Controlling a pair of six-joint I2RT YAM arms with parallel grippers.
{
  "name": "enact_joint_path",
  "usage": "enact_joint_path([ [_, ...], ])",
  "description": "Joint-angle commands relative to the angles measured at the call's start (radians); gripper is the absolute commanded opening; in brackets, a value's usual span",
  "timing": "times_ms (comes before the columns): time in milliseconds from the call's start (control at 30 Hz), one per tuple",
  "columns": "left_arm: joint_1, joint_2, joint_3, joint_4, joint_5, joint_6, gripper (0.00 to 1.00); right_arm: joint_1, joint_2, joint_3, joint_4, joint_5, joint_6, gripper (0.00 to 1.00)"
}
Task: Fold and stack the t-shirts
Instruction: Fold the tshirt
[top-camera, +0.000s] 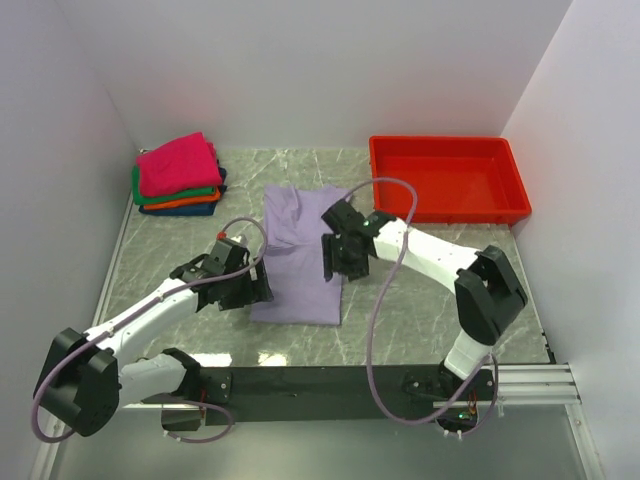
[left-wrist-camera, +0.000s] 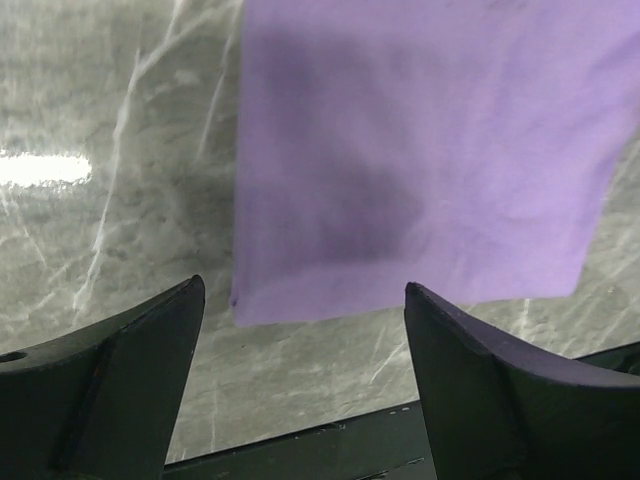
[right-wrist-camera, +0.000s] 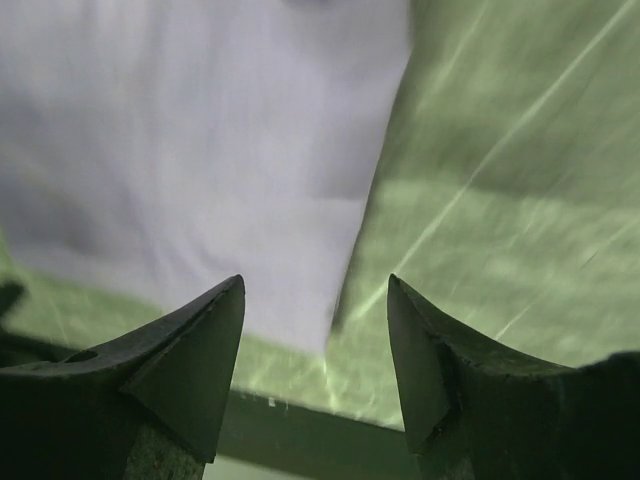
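One lavender t-shirt (top-camera: 295, 270) lying flat, folded into long narrow strip.

Lavender t-shirt (top-camera: 297, 268) lies flat, half-folded; folded stack (top-camera: 178, 175) back-left.

White arms (top-camera: 140, 318), black joints (top-camera: 85, 378), dark jaws, mauve cables (top-camera: 371, 330)

Both arms reach toward the lavender t-shirt (top-camera: 296, 272), the left gripper (top-camera: 252, 288) at its left edge, the right gripper (top-camera: 338, 258) over its right edge, jaws of each spread wide and empty.
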Motion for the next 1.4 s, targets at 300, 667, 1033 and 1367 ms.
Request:
enact_joint_path([
  [300, 0.006, 0.045, -0.068, 0.080, -0.030, -0.066, 0.81, 0.151, -0.055, -0.216, 0.117, -0.071, 0.172, 0.66],
  [667, 0.005, 0.073, -0.068, 0.069, -0.042, -0.075, 0.78, 0.183, 0.015, -0.279, 0.160, -0.105, 0.209, 0.65],
  [1033, -0.014, 0.087, -0.077, 0.078, -0.042, -0.078, 0.76, 0.200, 0.025, -0.346, 0.185, -0.111, 0.247, 0.48],
  [1367, -0.086, 0.149, -0.057, 0.020, -0.130, -0.115, 0.62, 0.205, 0.022, -0.348, 0.165, -0.101, 0.255, 0.09],
])
